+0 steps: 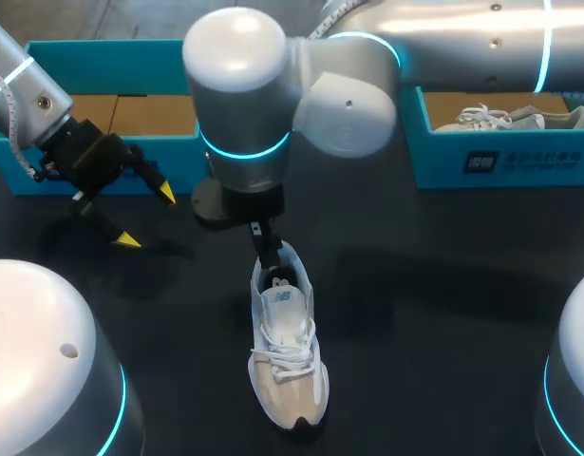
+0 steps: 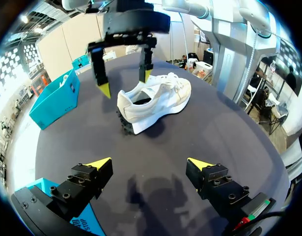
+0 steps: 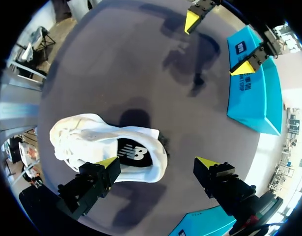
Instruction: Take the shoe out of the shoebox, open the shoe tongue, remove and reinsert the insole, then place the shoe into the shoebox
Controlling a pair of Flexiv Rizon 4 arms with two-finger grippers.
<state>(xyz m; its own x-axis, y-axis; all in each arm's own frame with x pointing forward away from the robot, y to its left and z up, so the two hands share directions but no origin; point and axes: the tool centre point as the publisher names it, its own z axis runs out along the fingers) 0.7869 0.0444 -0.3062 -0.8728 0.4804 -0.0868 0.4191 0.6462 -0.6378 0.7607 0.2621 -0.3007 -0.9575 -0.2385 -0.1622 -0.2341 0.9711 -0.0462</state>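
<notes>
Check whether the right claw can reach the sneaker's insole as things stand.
Probably yes: the open right claw hangs over the sneaker's heel opening, the insole lies exposed, and the left claw stands clear.

Shoe [image 1: 288,356], white with beige toe panels and dark insole; shoebox [image 1: 505,161], turquoise, brown inside; table [image 1: 415,304], black; left gripper [image 1: 147,218] and right gripper [image 3: 157,162], black with yellow tips; right arm [image 1: 462,33], silver, cyan rings.
</notes>
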